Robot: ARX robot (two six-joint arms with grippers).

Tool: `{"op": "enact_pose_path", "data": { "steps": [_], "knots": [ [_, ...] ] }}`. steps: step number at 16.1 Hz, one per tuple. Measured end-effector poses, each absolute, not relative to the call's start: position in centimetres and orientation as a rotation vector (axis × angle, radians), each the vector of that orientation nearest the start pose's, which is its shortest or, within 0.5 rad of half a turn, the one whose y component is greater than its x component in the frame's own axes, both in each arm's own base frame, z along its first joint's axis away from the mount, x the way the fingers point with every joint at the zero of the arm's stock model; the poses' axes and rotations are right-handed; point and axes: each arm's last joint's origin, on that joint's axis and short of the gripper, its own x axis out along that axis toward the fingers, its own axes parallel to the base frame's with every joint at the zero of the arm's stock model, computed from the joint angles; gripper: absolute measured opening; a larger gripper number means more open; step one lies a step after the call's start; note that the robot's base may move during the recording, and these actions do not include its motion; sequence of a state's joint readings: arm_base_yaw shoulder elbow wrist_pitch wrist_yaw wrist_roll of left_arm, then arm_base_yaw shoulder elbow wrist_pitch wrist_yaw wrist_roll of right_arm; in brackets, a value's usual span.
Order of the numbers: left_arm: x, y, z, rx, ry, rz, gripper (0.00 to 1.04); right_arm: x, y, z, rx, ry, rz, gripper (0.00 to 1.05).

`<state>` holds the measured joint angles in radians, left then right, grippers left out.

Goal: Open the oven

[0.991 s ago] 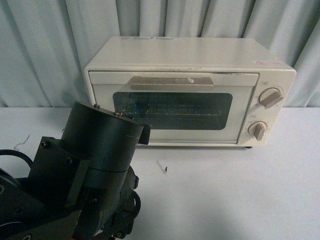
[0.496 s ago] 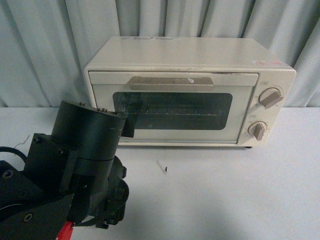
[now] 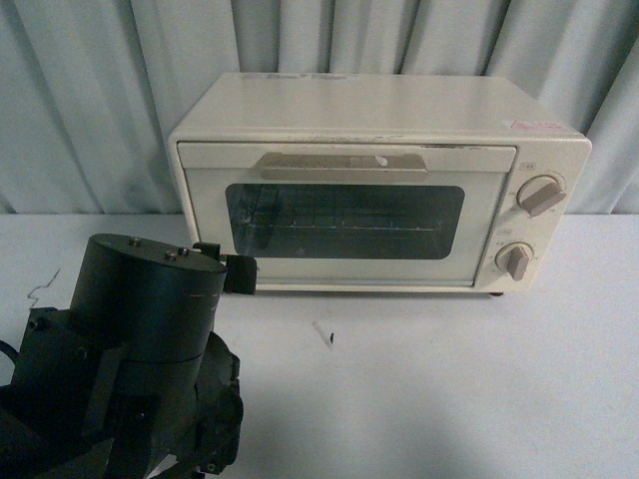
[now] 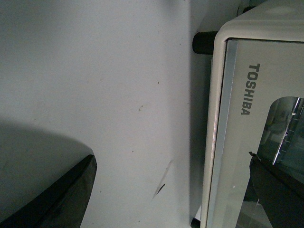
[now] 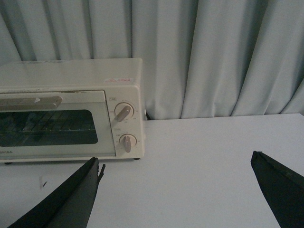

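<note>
Left gripper (image 4: pixel 172 159): open; its two dark fingers (image 4: pixel 52 199) stand wide apart and hold nothing; between them show only bare counter (image 4: pixel 95 71), a small dark mark (image 4: pixel 161 183) on it, and the near edge of the oven (image 4: pixel 223 42).

The oven stands on the counter directly ahead of the left gripper and close to it; one finger overlaps the lower part of the door (image 4: pixel 237 156), near the TOSHIBA lettering (image 4: pixel 248 89); whether the finger touches the door cannot be told.

In the front view the left arm (image 3: pixel 140 319) fills the near corner; one fingertip shows in front of the door's lower corner on that side.

Oven condition: the door is shut flat against the body; the handle (image 3: pixel 339 166) runs along the door's top edge, higher than the left gripper and apart from it; a wire rack (image 3: pixel 339 228) shows through the glass; the upper knob (image 3: pixel 542 195) and lower knob (image 3: pixel 516 260) sit on the panel at the end of the oven farthest from the left gripper.

Right gripper (image 5: pixel 175 159): open; its fingers are spread wide and empty; it hangs over the counter, well apart from the oven; the oven lies ahead of it, toward the left gripper's side; the curtain (image 5: pixel 204 52) hangs beyond.
</note>
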<state>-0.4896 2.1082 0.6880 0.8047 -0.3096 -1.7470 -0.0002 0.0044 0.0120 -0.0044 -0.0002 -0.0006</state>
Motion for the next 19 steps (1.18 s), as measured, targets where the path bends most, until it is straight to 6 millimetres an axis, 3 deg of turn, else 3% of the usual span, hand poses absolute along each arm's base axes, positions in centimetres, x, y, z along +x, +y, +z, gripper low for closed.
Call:
{"op": "enact_pose_path", "data": {
  "steps": [3, 12, 13, 15, 17, 19],
  "knots": [
    [28.6, -14.7, 4.0, -1.458, 0.552, 0.330, 0.98, 9.7, 0.0, 16.7, -0.001, -0.003, 0.000, 0.98],
    [28.6, -14.7, 4.0, -1.460, 0.557, 0.326, 0.98, 9.7, 0.0, 16.7, -0.001, -0.003, 0.000, 0.98],
    [28.6, -14.7, 4.0, -1.460, 0.557, 0.326, 0.98, 9.7, 0.0, 16.4, 0.027, 0.054, -0.030, 0.98],
    [28.6, -14.7, 4.0, -1.459, 0.557, 0.327, 0.98, 10.1, 0.3, 15.9, 0.147, 0.423, -0.247, 0.98],
    [28.6, -14.7, 4.0, -1.461, 0.556, 0.325, 0.98, 10.8, -0.4, 15.2, 0.253, 0.414, -0.424, 0.98],
    [28.6, -14.7, 4.0, -1.459, 0.557, 0.326, 0.98, 13.0, -0.6, 16.7, 0.285, 0.335, -0.421, 0.96]
  ]
}}
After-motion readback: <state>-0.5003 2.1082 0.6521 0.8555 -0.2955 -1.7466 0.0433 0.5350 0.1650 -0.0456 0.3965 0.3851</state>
